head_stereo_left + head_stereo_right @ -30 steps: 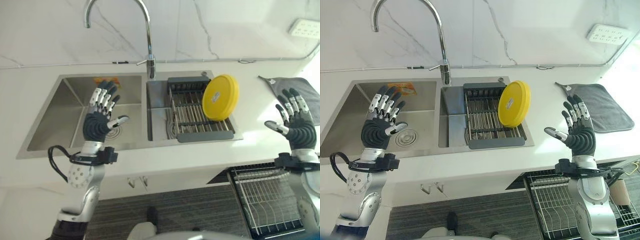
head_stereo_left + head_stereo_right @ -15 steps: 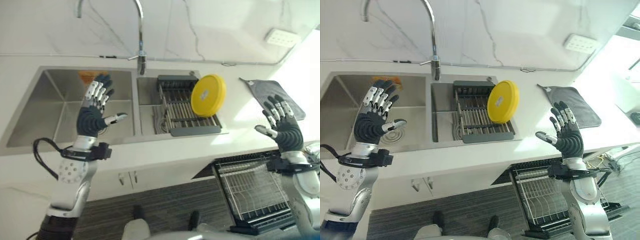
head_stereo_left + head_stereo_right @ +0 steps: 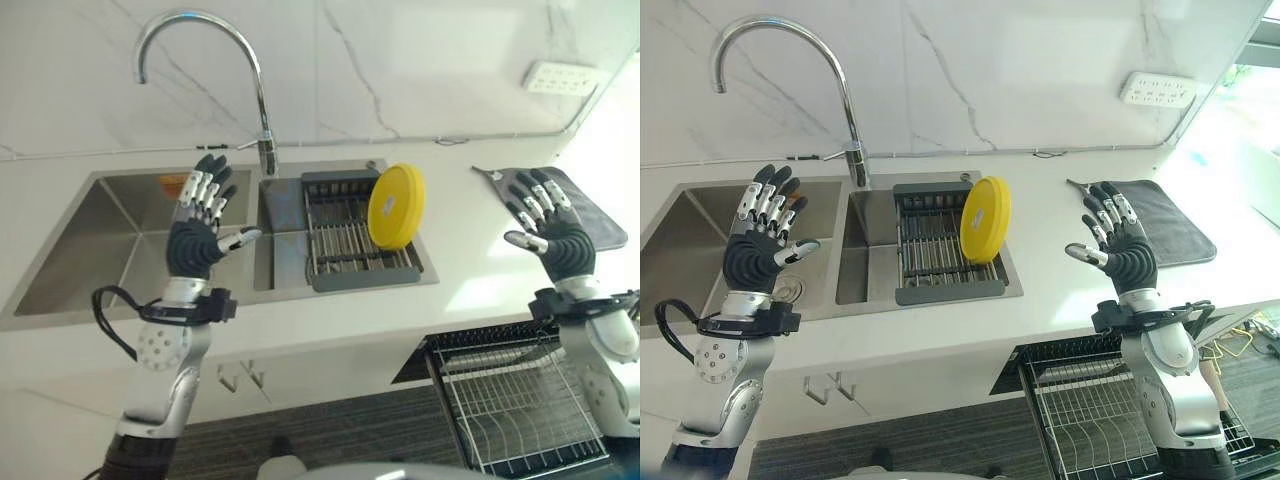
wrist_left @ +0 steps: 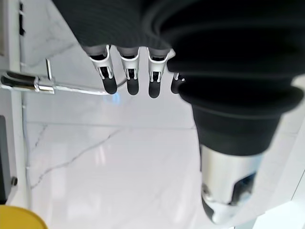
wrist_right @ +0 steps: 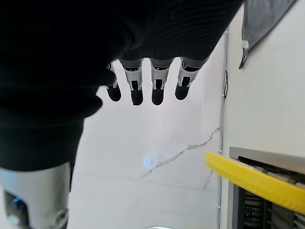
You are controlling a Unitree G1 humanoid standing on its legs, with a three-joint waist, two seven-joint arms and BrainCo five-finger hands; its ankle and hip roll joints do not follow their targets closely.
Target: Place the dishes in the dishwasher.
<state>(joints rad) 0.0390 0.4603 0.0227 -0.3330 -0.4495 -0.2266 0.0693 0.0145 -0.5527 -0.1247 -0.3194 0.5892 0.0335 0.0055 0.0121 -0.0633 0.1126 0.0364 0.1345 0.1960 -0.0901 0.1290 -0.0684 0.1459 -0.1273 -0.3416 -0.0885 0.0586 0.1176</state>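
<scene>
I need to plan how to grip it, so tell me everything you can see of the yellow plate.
The yellow plate is round, plain and looks like matte plastic, with a small pale sticker near its middle. It stands on edge, leaning slightly, at the right side of the dark drying rack set in the right sink basin. Only the rack touches it; both hands are open and held apart from it.

My left hand point(image 3: 195, 240) was raised on an upright forearm, fingers point(image 4: 129, 76) straight and spread, thumb angled out to the side, holding nothing. My right hand point(image 3: 1124, 255) was lifted the same way on my other side, well apart from the left, palm turned inward, its fingers point(image 5: 158, 81) extended in a row and its thumb sticking out, also empty.
</scene>
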